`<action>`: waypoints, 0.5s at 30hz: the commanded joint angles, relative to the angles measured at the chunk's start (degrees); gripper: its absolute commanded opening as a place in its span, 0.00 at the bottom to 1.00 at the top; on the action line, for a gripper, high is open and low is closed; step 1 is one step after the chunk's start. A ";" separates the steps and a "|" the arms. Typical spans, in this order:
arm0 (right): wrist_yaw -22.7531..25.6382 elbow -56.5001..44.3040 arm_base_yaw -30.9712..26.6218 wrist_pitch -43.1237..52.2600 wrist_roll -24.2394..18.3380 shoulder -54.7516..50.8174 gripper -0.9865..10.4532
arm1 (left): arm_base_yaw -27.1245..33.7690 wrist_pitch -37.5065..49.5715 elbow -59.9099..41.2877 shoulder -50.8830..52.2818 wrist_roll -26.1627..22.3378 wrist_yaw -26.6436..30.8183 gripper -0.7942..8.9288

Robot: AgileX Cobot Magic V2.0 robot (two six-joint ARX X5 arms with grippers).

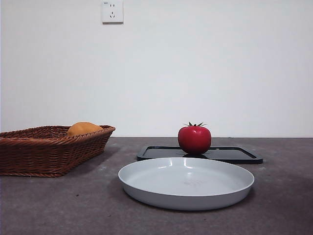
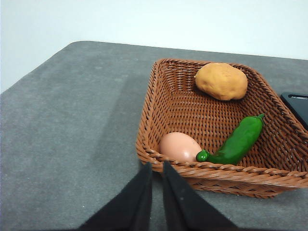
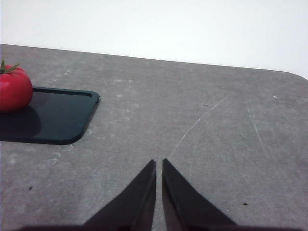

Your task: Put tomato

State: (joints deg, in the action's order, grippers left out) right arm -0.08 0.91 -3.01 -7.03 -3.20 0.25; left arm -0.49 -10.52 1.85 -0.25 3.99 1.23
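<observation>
One tomato on black tray.

1. the things are carried by a table covered in a grey, felt-like surface, marked with faint scratches and small dark specks in the right wrist view.
2. a brown wicker basket is set directly on the table at the left side of the front view.
3. a shallow, round, pale grey plate is laid on the table near the front, just right of the basket.
4. a flat black tray is placed on the table just behind the plate.
</observation>
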 commanded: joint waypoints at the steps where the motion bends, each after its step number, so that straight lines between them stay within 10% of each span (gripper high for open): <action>1: -0.13 -0.33 0.02 -0.39 0.04 -0.04 0.10 | 0.09 -0.37 -1.20 0.07 -0.28 -0.17 0.12; 15: -0.98 -0.33 0.57 -3.13 0.17 -0.04 0.10 | 0.09 -0.37 -1.18 0.07 -0.28 -0.17 0.12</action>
State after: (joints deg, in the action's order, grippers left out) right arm -1.06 0.91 -2.57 -9.74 -3.16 0.25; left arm -0.49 -10.52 1.85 -0.25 3.97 1.23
